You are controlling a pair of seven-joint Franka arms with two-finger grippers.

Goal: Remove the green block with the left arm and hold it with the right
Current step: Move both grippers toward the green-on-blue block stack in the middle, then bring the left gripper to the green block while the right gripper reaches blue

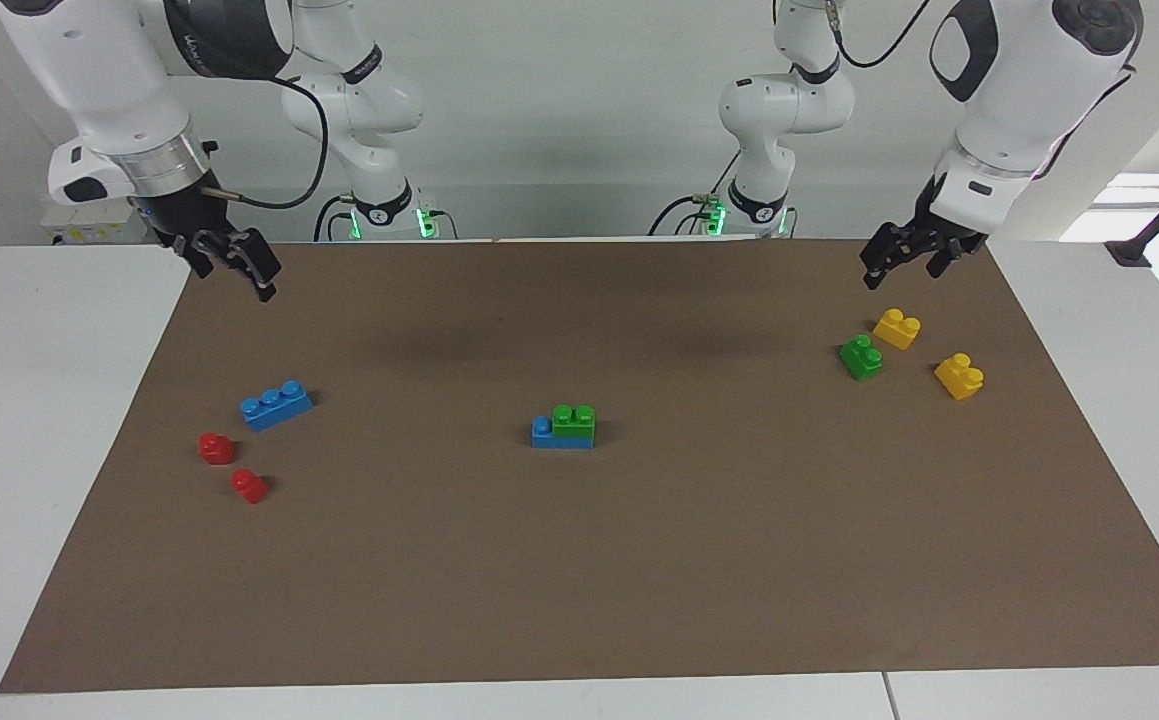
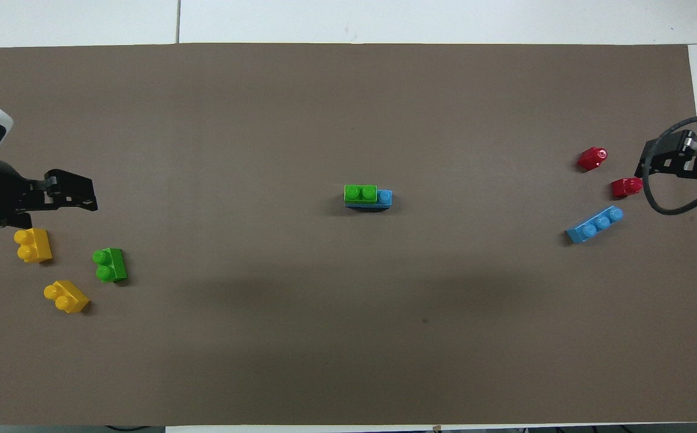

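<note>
Where the brown mat reaches its middle, the small bright green plastic two-stud block [image 1: 574, 421] [image 2: 361, 193] sits pressed onto a blue plastic three-stud brick [image 1: 561, 437] [image 2: 378, 200], covering two of its studs and leaving one blue stud bare; this stack shows at the centre of both frames. No gripper touches it.

A second green two-stud brick [image 1: 861, 357] [image 2: 109, 264] lies loose at the middle right of the facing frame, just left of two yellow two-stud bricks [image 1: 897, 328] [image 2: 33, 245], all three close together but apart. At the middle left of the facing frame lies a loose blue three-stud brick [image 1: 277, 404] [image 2: 595, 224], with two small red single-stud pieces [image 1: 216, 447] [image 2: 626, 187] and [image 1: 250, 486] [image 2: 592, 159] near it.

The left arm's black gripper [image 1: 904, 262] [image 2: 77, 195] hangs in the upper right of the facing frame, over the mat's edge just above the yellow and green cluster, holding nothing; its fingers are fully open. The right arm's black gripper [image 1: 239, 262] [image 2: 685, 162], with its thin looping cable, hangs in the upper left of the facing frame over the mat's corner, also holding nothing, and its fingers are fully open too.

The brown mat [image 1: 579, 580] [image 2: 348, 361] covers most of the white table [image 1: 49, 420] [image 2: 444, 18]. Lettering on the arms' casings is too small to read.
</note>
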